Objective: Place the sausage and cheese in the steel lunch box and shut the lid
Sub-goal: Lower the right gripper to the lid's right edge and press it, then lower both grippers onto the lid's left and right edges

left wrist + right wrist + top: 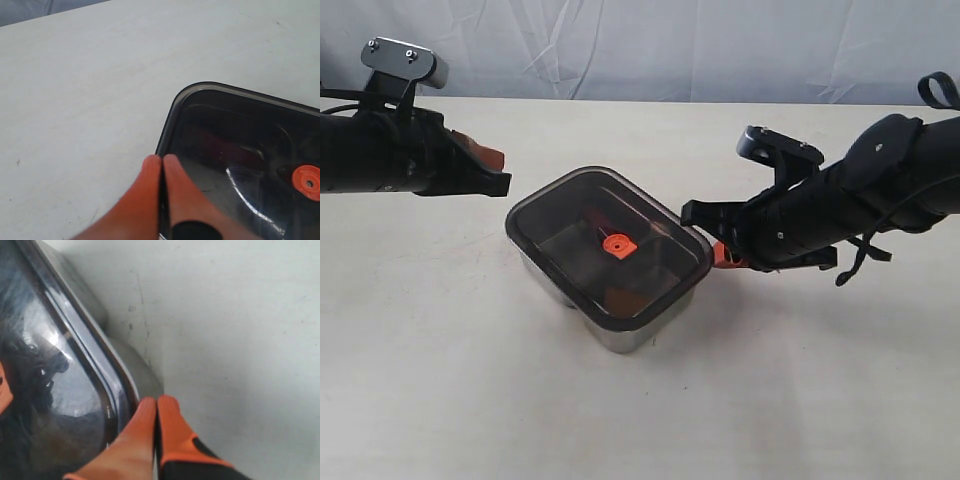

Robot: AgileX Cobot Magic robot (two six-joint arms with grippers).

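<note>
Lid (582, 250) is sitting on the steel lunch box (635, 340) mid-worktop (430, 380), but it's too smoky to see what's inside. Left hand (162, 159) is pinched closed and empty near one corner. Right hand (156, 400) is the same, just beside the opposite corner.

One steel lunch box (620, 338) stands on one table (440, 390). One lid (655, 268) sits on the box, with one orange valve (617, 243) at its middle. There are two grippers: the left gripper (502, 168) left of the box and the right gripper (718, 256) at the box's right corner. Each has two orange fingers (140, 200) pressed together, four in all. One orange-brown shape (623, 297) shows dimly inside the box, too blurred to name.
</note>
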